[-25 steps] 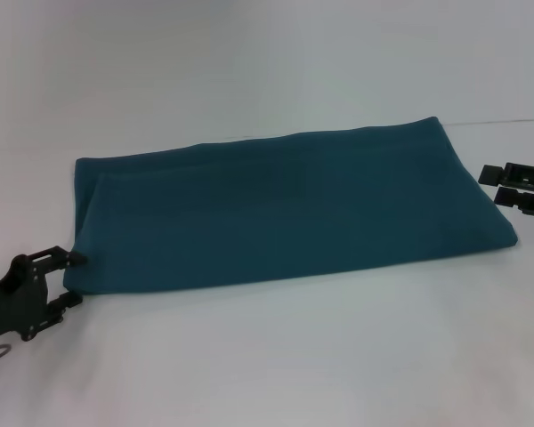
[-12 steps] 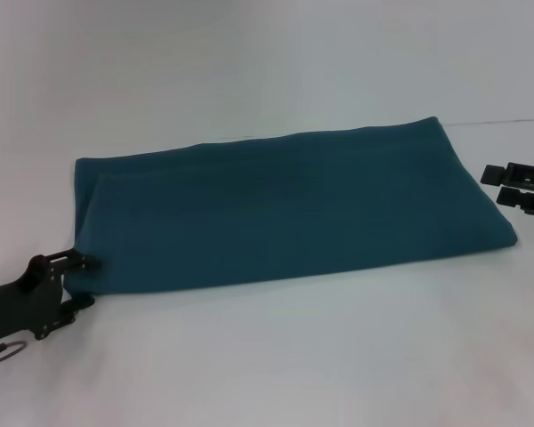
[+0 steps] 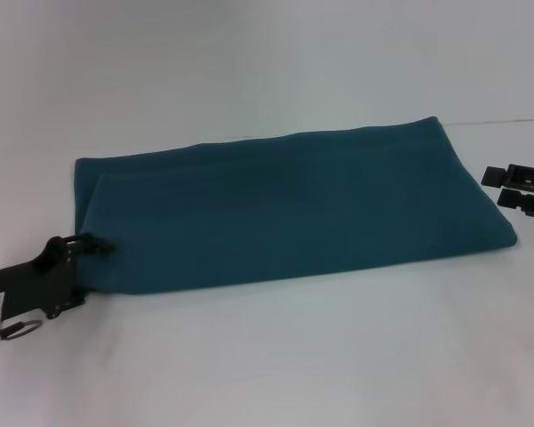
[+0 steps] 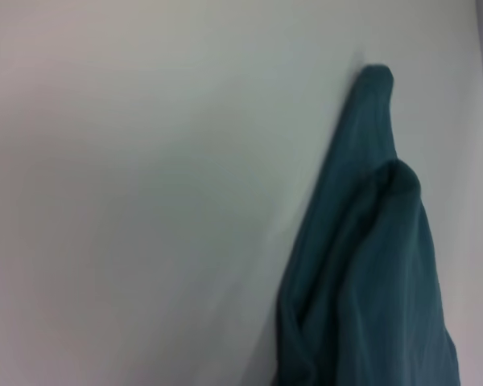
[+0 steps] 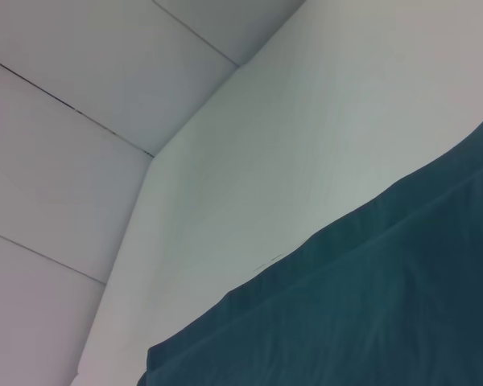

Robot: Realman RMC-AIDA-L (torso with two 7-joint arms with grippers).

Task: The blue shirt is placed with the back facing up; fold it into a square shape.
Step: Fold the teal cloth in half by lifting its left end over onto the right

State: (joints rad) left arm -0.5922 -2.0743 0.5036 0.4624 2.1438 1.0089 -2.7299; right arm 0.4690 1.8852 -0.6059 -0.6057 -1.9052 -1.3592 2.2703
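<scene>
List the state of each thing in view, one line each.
Shirt: folded into a long band, flat on the table, layers showing at its left end.
Left gripper: at the shirt's near left corner, fingertips on its edge.
Right gripper: raised beside the shirt's right end, not touching it.

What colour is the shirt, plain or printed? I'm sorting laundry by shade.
The blue shirt is a plain dark teal-blue, no print visible; the head view shows it best.
</scene>
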